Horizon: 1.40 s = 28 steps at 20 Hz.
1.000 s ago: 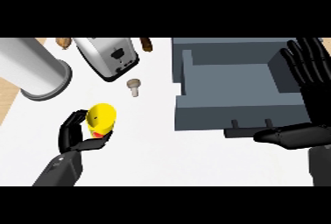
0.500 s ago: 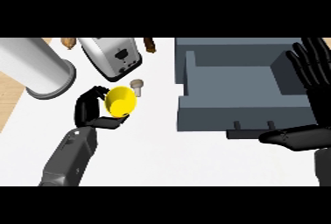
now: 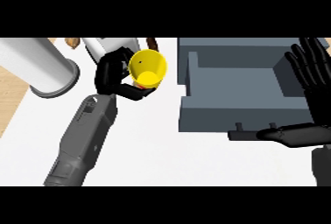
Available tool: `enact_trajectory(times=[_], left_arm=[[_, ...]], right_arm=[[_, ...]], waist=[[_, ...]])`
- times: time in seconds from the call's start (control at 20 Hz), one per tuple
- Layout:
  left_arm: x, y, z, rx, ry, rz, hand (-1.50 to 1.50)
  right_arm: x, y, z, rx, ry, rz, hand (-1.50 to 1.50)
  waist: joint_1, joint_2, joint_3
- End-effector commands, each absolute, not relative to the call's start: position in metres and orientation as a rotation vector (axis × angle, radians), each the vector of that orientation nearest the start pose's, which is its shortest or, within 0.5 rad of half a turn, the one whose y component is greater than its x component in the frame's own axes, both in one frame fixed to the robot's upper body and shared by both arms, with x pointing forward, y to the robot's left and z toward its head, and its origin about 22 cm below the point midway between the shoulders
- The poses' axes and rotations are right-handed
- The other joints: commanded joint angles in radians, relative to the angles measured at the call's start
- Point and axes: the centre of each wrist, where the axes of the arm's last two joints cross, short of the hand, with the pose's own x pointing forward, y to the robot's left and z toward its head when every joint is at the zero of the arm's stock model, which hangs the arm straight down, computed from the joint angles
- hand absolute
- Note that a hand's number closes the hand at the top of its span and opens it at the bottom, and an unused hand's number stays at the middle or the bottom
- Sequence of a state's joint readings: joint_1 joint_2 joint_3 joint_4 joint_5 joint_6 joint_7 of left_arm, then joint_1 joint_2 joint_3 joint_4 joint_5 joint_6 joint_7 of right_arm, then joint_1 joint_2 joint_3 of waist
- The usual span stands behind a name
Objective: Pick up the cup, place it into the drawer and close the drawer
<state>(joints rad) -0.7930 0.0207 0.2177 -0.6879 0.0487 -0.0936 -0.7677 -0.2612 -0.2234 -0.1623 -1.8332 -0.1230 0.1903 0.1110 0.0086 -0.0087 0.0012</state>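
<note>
Cup: your yellow cup (image 3: 148,68) sits just left of the grey drawer (image 3: 241,114), tipped so its open mouth faces you, off the white counter (image 3: 168,153).
Left hand: your left hand (image 3: 115,79) has its fingers curled round the cup from the cup's left and underside.
Right hand: your right hand (image 3: 309,100) rests at the drawer's right edge, fingers straight and spread upward, thumb lying along the drawer's front.
Drawer: you see it open, its hollow bare.
Cylinder: a white cylinder (image 3: 40,65) lies well left of the drawer.
Appliance: a white appliance (image 3: 110,45) shows behind the cup, left of the drawer; you cannot tell what it is.
</note>
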Motion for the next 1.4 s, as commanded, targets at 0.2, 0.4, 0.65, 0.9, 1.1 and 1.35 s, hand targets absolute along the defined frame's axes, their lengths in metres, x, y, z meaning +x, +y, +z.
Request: enact_trajectory(times=[0.2,0.4,0.65,0.9,1.1,1.35], left_arm=[[0.429,0.096,0.139,-0.274,-2.155,-0.138,1.5],[0.433,0.064,0.178,-0.202,-2.141,-0.156,1.5],[0.447,0.047,0.184,-0.106,-1.998,-0.207,1.5],[0.449,0.034,0.173,-0.009,-1.92,-0.255,1.5],[0.45,0.032,0.163,0.027,-1.826,-0.326,1.5],[0.447,0.04,0.133,0.031,-1.723,-0.468,1.5]], right_arm=[[0.29,-0.278,0.144,-0.03,-1.964,0.268,-1.5],[0.273,-0.284,0.147,0.004,-1.985,0.284,-1.5],[0.28,-0.28,0.143,0.032,-1.995,0.283,-1.5],[0.287,-0.271,0.156,0.04,-2.013,0.302,-1.5],[0.289,-0.27,0.161,0.066,-2.041,0.288,-1.5],[0.299,-0.266,0.155,0.098,-2.043,0.314,-1.5]], waist=[[-0.015,0.006,-0.001],[-0.043,0.008,0.0],[-0.058,0.02,0.0],[-0.087,0.028,0.0],[-0.121,0.036,0.001],[-0.151,0.046,0.002]])
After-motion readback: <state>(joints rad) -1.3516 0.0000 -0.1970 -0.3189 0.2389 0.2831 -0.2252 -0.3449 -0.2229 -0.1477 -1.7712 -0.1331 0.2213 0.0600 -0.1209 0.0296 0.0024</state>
